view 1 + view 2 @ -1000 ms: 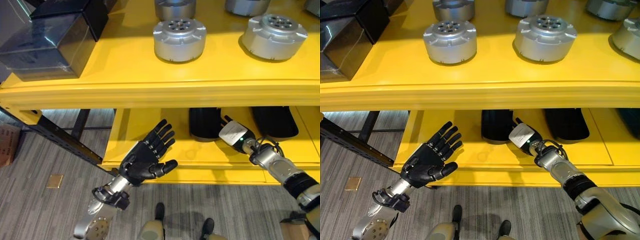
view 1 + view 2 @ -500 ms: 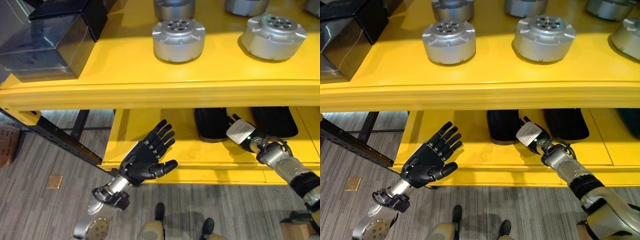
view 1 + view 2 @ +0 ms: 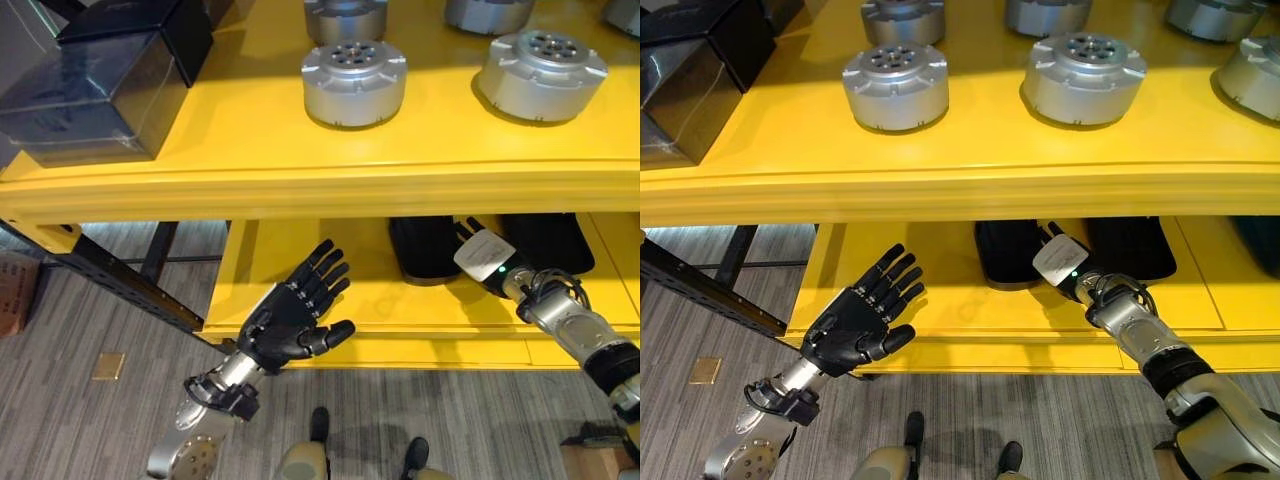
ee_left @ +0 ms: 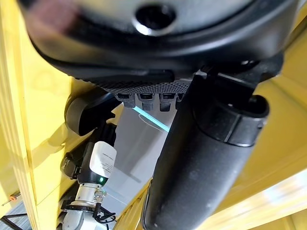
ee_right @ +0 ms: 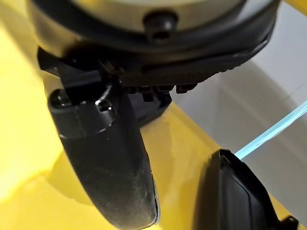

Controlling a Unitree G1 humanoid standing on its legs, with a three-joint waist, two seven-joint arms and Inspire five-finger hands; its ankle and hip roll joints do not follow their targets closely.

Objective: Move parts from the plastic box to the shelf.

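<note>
Grey carpeted floor (image 3: 90,420) runs under a yellow shelf (image 3: 300,170) of two levels, and the work at this moment is on the lower level.

Start at the right hand (image 3: 1065,262): it reaches in under the upper board, at about 4 o'clock in the eye views, and lies against a black part (image 3: 1008,252) on the lower level. Its fingers go behind or beside that part, but they do not curl on it. At 3 o'clock of that part lies a second black part (image 3: 1132,247), just beside the hand.

Outward at 7 o'clock, the left hand (image 3: 290,318) hovers in front of the lower level's edge, fingers spread and straight, holding nothing.

Risk, as I judge it: if the right hand draws out at an angle, it may drag the black part toward the edge, or nudge its neighbour.

Containers: a dark box (image 3: 95,85) stands at 10 o'clock on the upper level; its contents are not visible. Silver round parts (image 3: 354,80) stand at 12 o'clock.
</note>
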